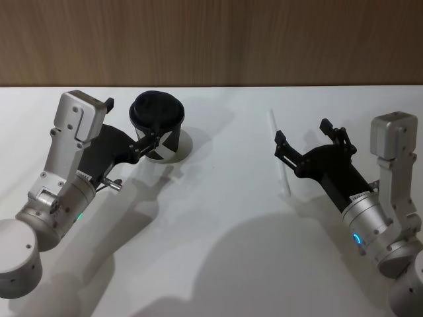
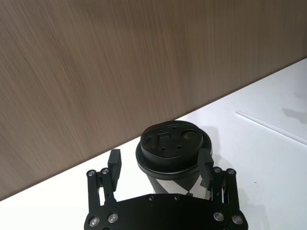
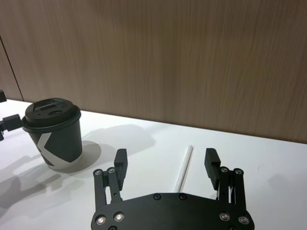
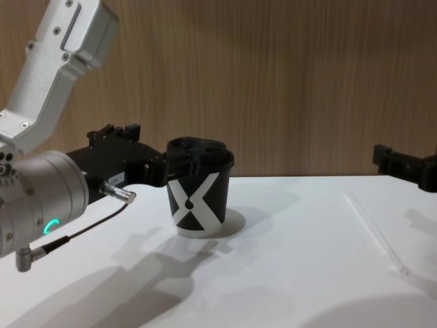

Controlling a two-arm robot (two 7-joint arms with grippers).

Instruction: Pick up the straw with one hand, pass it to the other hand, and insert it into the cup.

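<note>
The black cup (image 1: 157,122) with a white X and a domed lid stands upright at the back left of the white table (image 1: 218,218). My left gripper (image 1: 131,122) is open and is beside the cup (image 2: 170,148) at lid height; one finger (image 2: 114,163) stands clear of it, the other finger (image 2: 205,165) is right at its side. The straw (image 1: 280,155) lies flat on the table to the right. My right gripper (image 1: 303,134) is open and is held well above the table to the right of the straw (image 3: 184,165), which shows between its fingers from the wrist. From the chest, the cup (image 4: 198,195) and the straw (image 4: 375,232) show side on.
A wood-panelled wall (image 1: 211,39) runs along the table's back edge just behind the cup. Bare white table surface lies between the two arms and toward the front.
</note>
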